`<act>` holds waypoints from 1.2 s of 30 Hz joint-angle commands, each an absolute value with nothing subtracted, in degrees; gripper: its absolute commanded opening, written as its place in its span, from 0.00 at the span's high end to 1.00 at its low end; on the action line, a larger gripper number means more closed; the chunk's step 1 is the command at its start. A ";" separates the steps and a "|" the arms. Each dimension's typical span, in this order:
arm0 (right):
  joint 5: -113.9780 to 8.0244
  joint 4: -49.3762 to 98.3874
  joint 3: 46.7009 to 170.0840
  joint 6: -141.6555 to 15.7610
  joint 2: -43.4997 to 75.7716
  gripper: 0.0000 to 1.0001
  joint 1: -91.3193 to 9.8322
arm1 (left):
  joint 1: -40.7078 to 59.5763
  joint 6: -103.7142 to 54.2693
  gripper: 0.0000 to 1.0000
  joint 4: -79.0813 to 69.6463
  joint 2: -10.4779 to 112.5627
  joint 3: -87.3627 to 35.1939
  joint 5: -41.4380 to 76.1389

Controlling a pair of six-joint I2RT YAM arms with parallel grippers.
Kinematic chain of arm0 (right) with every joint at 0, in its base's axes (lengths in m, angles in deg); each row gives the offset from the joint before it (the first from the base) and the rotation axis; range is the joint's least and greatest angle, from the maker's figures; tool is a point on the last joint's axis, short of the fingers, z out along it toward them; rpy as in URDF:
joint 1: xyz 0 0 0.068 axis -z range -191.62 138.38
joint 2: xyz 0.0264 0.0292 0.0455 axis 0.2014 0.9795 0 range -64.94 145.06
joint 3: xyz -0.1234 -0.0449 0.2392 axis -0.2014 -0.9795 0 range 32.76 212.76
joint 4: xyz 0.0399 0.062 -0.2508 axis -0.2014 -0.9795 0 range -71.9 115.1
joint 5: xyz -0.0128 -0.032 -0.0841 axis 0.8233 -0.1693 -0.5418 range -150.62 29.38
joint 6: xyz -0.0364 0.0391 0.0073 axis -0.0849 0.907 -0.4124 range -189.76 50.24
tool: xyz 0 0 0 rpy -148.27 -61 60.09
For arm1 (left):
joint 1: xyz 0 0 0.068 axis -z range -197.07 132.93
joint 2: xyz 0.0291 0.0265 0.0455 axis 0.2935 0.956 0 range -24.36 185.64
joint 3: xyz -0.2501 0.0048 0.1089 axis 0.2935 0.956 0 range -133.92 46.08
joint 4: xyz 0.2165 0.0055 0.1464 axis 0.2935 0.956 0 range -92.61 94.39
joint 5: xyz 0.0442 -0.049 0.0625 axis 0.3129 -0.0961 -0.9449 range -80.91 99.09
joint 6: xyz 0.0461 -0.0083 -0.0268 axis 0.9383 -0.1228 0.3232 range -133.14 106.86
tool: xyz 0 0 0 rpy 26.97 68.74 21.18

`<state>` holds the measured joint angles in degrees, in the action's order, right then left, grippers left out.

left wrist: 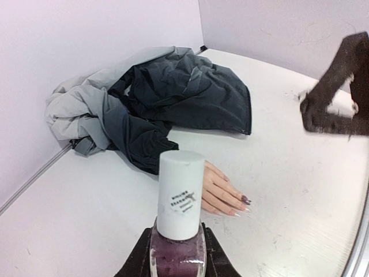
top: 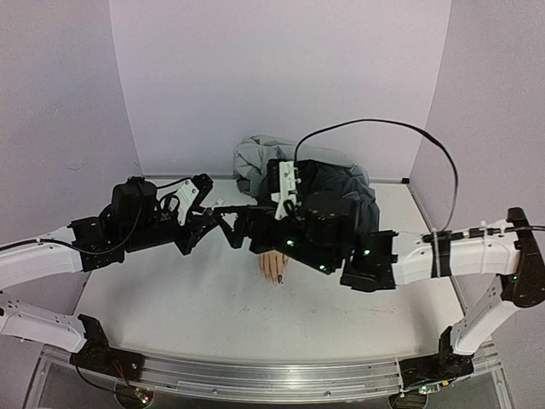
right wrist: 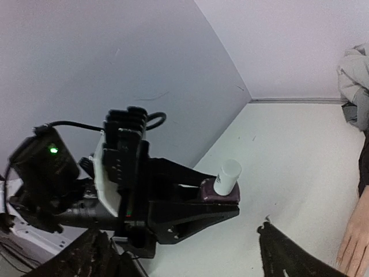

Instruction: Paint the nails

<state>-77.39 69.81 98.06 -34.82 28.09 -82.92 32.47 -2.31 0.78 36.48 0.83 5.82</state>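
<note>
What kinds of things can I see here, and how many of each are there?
Robot arms: 2
Polish bottle: 1
Mannequin hand: 1
Jacket: 1
Total: 5

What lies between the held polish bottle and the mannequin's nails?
In the left wrist view, only fingers of the mannequin hand lie between the polish bottle and the nails; nothing else.

Left tool (left wrist: 177,257) clamps white-capped polish bottle (left wrist: 180,202) upright; mannequin hand (left wrist: 222,193) beyond, jacket (left wrist: 173,98) behind.
</note>
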 commanded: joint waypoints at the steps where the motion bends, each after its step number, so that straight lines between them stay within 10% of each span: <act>1: -68.54 73.09 92.36 -42.77 17.86 0.03 -79.42 | 32.22 -4.92 1.00 -2.97 36.73 -1.02 15.72; 9: -35.64 74.27 87.40 -46.44 15.70 0.10 -70.15 | 30.92 -6.64 1.00 -3.40 39.21 -2.85 43.18; 13: -31.85 75.33 89.46 -46.04 18.73 0.34 -70.15 | 30.92 -7.11 1.00 -3.49 40.74 -3.39 48.79; 33: -24.79 87.88 92.63 -39.06 28.44 0.77 -70.16 | 30.92 -7.43 1.00 -3.61 40.05 -3.66 53.74; 36: -24.94 88.43 93.13 -38.32 29.56 0.97 -70.15 | 30.92 -7.43 1.00 -3.63 39.84 -3.61 53.61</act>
